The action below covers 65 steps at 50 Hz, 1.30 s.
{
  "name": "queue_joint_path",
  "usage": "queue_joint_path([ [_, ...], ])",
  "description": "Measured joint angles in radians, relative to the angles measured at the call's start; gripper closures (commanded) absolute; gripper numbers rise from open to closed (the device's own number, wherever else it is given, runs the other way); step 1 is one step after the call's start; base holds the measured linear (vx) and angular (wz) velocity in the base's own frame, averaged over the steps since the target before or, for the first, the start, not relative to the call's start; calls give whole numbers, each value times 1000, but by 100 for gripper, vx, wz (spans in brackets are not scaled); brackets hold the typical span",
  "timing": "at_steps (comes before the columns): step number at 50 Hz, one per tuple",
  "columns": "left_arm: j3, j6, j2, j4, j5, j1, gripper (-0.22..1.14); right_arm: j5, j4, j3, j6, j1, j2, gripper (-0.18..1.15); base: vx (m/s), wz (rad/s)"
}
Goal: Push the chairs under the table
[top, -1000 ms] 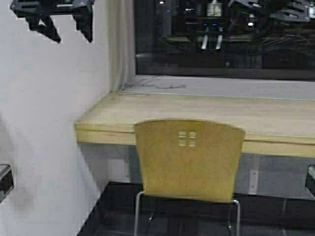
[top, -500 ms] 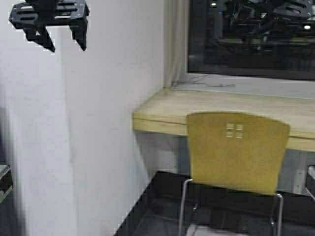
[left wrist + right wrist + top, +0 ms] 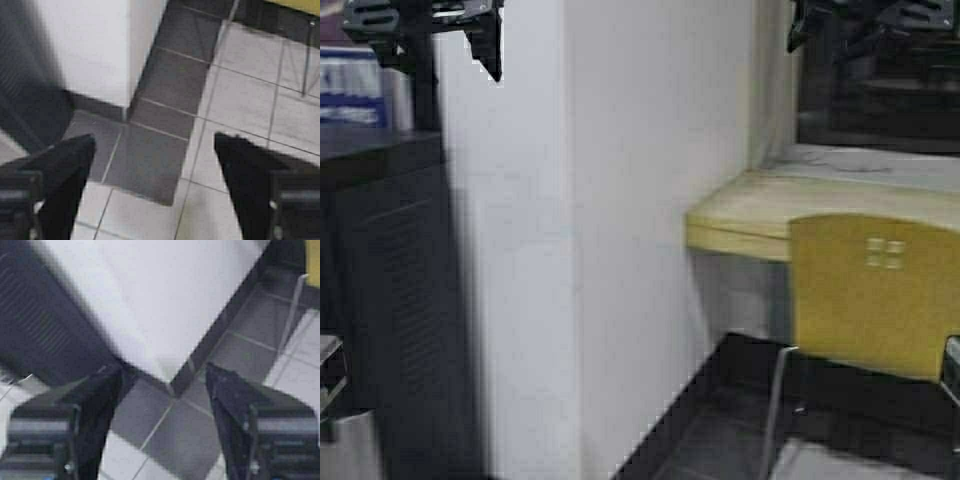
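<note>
We have swung left, so the chair [image 3: 875, 295], tucked against the desk [image 3: 750, 215], now sits at three o'clock, while our left pincer [image 3: 150, 187] and right pincer [image 3: 162, 412] hang spread, empty.

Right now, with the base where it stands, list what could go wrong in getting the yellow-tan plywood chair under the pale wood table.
1. The yellow-tan plywood chair sits at the high view's far right edge, partly cut off; the white wall corner fills the middle, so driving forward may hit it.
2. Both the left gripper and right gripper hang open over floor tiles, touching nothing.
3. The chair's thin chrome legs could snag or tip when pushed toward the pale wood table.
</note>
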Motion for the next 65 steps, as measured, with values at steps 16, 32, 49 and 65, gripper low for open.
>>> queue_joint_path([
  [16,-14,8,18,0,-11,20,-10,17,2,-5,8,5,5,9,-27,47],
  [32,-14,2,18,-6,-12,21,-10,34,2,-9,0,2,18,9,-28,20],
  [49,-14,0,18,-14,-18,21,-10,38,3,-15,-5,0,55,9,-31,13],
  [65,-14,3,43,-21,-28,23,-10,44,3,-21,-2,5,44,9,-25,10],
])
